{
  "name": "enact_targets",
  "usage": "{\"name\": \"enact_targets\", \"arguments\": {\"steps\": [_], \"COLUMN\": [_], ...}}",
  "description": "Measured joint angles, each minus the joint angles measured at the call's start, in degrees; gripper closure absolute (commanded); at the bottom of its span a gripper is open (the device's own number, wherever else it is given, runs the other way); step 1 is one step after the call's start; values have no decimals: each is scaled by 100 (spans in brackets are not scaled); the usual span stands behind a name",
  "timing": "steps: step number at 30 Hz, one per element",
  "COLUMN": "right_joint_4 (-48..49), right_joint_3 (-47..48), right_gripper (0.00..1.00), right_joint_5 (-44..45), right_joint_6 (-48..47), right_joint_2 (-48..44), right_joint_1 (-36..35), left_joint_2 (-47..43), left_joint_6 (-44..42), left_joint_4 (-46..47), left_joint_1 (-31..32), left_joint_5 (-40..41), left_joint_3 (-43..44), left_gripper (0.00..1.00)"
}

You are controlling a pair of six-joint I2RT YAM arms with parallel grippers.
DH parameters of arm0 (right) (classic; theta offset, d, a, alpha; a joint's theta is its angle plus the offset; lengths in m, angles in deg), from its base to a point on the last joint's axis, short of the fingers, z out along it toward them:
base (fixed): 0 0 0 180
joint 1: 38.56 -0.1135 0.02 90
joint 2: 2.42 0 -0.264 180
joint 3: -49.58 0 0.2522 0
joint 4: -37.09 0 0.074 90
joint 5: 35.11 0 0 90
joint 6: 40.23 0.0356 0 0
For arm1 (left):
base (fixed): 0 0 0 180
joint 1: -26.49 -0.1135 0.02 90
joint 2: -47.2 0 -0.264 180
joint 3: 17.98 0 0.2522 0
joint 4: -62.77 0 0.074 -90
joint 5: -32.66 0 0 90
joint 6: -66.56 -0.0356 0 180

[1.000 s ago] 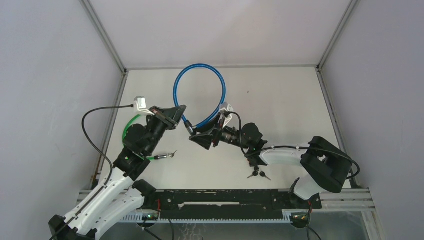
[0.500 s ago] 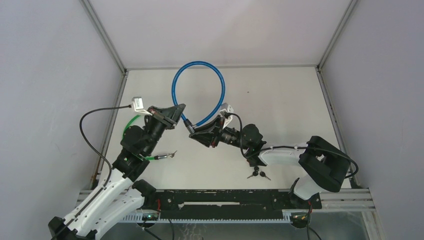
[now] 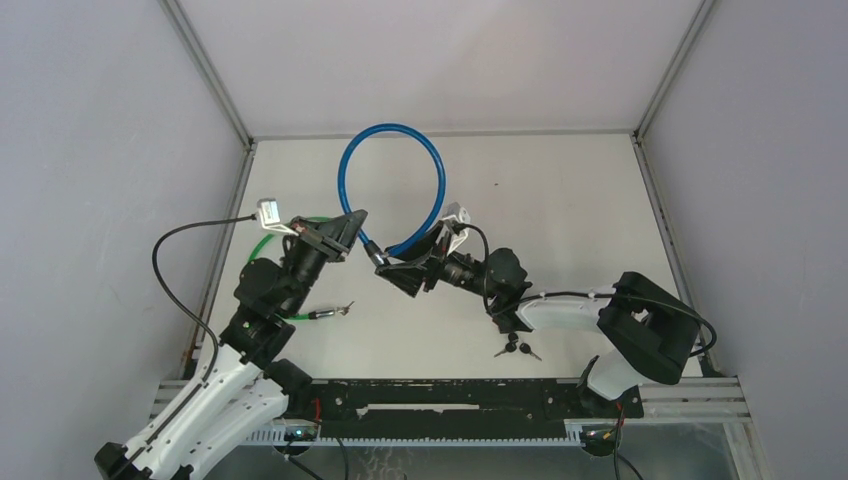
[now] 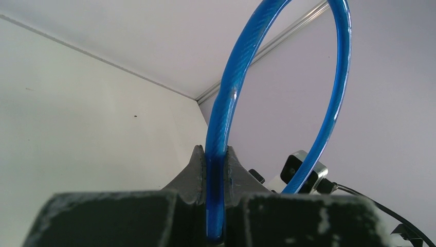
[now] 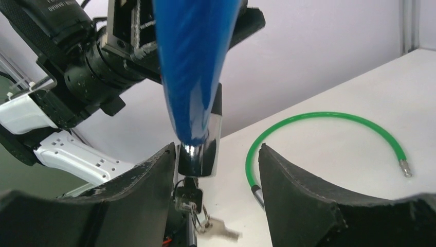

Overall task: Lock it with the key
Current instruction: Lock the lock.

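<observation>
A blue cable lock (image 3: 390, 180) stands up in a loop above the table. My left gripper (image 3: 352, 232) is shut on its cable (image 4: 222, 128), which is clamped between the two fingertips (image 4: 216, 154). The cable's end runs into a chrome lock barrel (image 5: 198, 149). A black-headed key (image 5: 187, 198) sticks out of the barrel's underside, and a second key (image 5: 223, 229) dangles blurred from its ring. My right gripper (image 5: 216, 154) is open, one finger on each side of the barrel and key, the left finger (image 5: 149, 180) close beside them. In the top view it sits at the lock (image 3: 393, 268).
A green cable lock (image 5: 319, 123) lies on the table left of the arms, its green loop (image 3: 262, 250) partly under the left arm. Another pair of keys (image 3: 517, 349) lies near the right arm's base. Enclosure walls and frame posts border the table.
The left arm has shifted a little to the left, and the blue loop has leaned left with it. The right gripper has stayed at the lock barrel.
</observation>
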Motion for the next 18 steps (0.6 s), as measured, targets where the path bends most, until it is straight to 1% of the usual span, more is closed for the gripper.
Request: {"name": "enact_targets", "arguments": {"steps": [3, 6, 7, 10, 12, 15, 18], "right_joint_4": [74, 103, 114, 140, 149, 177, 199], "right_joint_3": [90, 232, 289, 402, 444, 487, 533], "right_gripper": [33, 36, 39, 53, 57, 57, 52], "right_joint_5": [0, -17, -31, -83, -142, -221, -293], "right_joint_6": [35, 76, 92, 116, 162, 219, 243], "right_joint_2": [37, 120, 160, 251, 293, 330, 358], "right_joint_1": [0, -2, -2, -7, -9, -20, -22], "left_joint_2": [-26, -46, -50, -66, -94, -131, -168], "left_joint_6": [0, 2, 9, 39, 39, 39, 37], "left_joint_4": [-33, -66, -79, -114, -146, -170, -175], "left_joint_1": [0, 0, 0, 0, -2, -7, -7], "left_joint_5": [0, 0, 0, 4, 17, 57, 83], "left_joint_3": [-2, -2, -2, -13, -20, -20, -20], "left_gripper": [100, 100, 100, 100, 100, 100, 100]}}
